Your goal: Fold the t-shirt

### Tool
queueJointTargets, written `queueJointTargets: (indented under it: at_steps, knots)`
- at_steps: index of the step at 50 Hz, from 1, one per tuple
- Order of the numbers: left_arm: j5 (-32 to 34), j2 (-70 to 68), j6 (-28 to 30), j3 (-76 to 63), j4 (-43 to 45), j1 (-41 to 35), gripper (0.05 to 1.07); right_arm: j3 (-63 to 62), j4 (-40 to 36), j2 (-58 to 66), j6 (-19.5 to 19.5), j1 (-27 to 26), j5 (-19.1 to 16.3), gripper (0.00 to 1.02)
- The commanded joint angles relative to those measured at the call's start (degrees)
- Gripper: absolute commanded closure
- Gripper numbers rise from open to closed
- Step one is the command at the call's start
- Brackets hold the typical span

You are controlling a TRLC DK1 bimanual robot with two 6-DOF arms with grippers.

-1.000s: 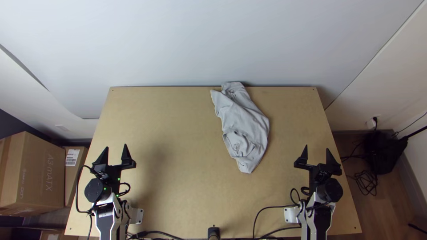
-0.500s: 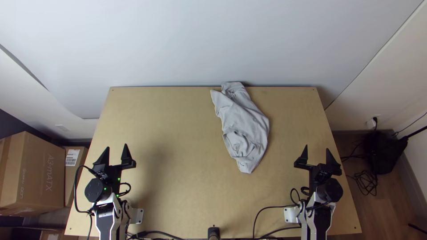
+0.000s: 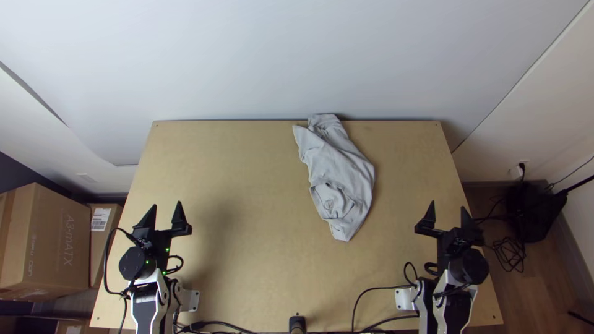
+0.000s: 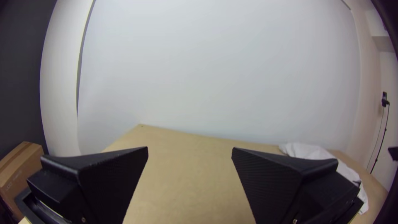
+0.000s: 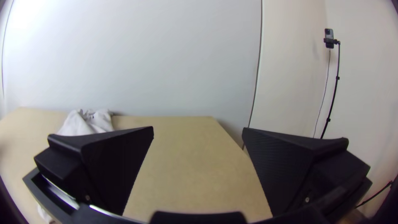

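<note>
I have two arms here, one on each side of one wooden table (image 3: 260, 272), and each arm has one claw with two black fingers, so that makes four fingers in all. My left claw (image 3: 167, 204) is wide open with nothing in it. My right claw (image 3: 448, 205) is wide open too, and it holds nothing. There is one t-shirt (image 3: 341, 176), a grey one, lying all bunched up in a long heap. It sits a bit right of the middle, between the two claws but farther out, and its far end is at the table's back edge. Past the left side of the table I count one big brown box (image 3: 55, 241) and one smaller box (image 3: 99, 247) with a white label. In my right wrist view, one phone (image 5: 329, 38) is up on one thin black pole (image 5: 335, 89).
</note>
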Motion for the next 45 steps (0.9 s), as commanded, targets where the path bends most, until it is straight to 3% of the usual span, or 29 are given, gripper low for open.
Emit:
queueJointTargets:
  at_steps: [1,15,25,45]
  knots:
    - [0.14,-0.27,1.78,1.37,-4.51,-1.27,0.10,5.89,-0.26,2.54,1.40,2.05,0.28,0.04]
    - [0.14,1.57,1.78,9.19,-8.37,-1.27,0.10,24.79,-4.92,20.65,4.21,9.08,0.28,0.04]
    - [0.14,10.98,1.78,18.95,-12.33,-1.18,0.10,33.31,-5.36,28.56,5.00,14.97,0.37,0.04]
    - [0.75,34.09,-1.48,44.35,-32.98,-2.94,0.10,56.16,-15.91,50.53,9.48,27.98,0.81,0.04]
